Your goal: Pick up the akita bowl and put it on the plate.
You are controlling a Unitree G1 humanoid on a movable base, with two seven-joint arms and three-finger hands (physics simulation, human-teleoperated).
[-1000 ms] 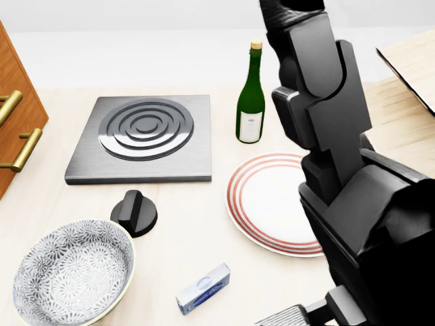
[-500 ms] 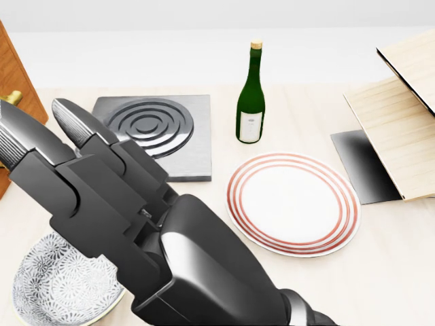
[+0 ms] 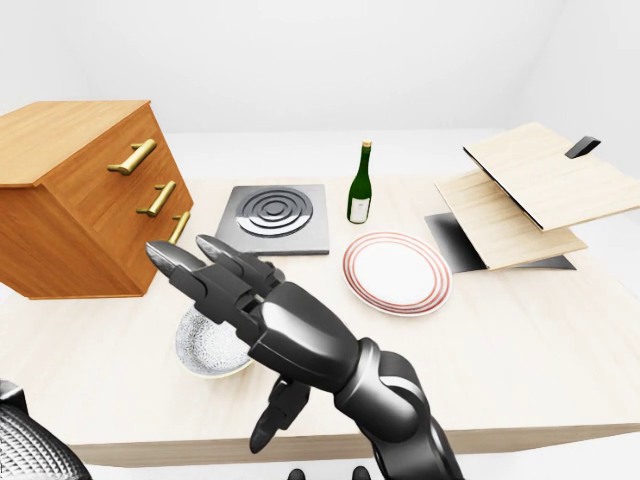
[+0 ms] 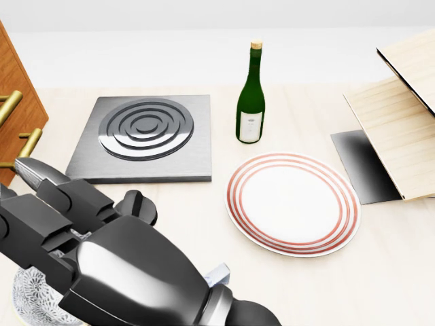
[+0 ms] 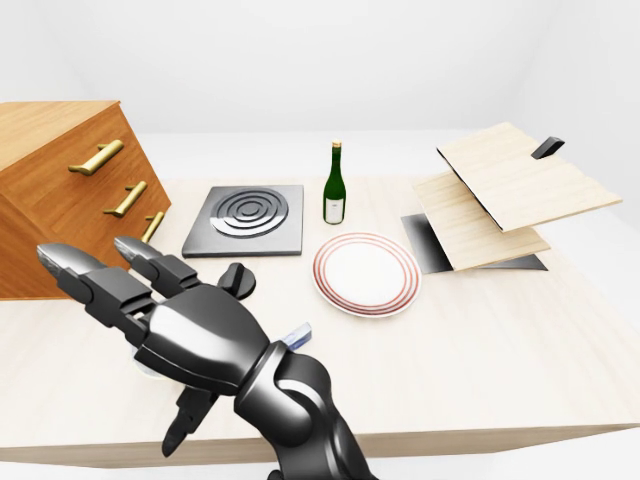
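Observation:
The akita bowl [image 3: 203, 352], white with a fine grey-blue pattern, stands on the light wooden table at the left-eye view's lower left. My right hand [image 3: 212, 325], dark and glossy, hovers over it with its fingers spread open, two pointing left past the rim and the thumb hanging down at the table's near edge. The hand hides most of the bowl; only a sliver of bowl [image 4: 26, 300] shows in the head view. The plate [image 4: 292, 202], white with red rings, lies bare to the right of the bowl. My left hand is not seen.
A green wine bottle [image 4: 250, 95] stands just above the plate. A grey hob [image 4: 146, 136] with a black knob [image 4: 141, 204] lies above the bowl. A small blue box [image 5: 298, 335] sits beside the bowl. Wooden drawers [image 3: 80, 190] at left, stacked boards [image 3: 530, 190] at right.
My right arm has swung from the head view's right side across to the left and dropped over the bowl, now covering most of it. The things on the table have not moved.

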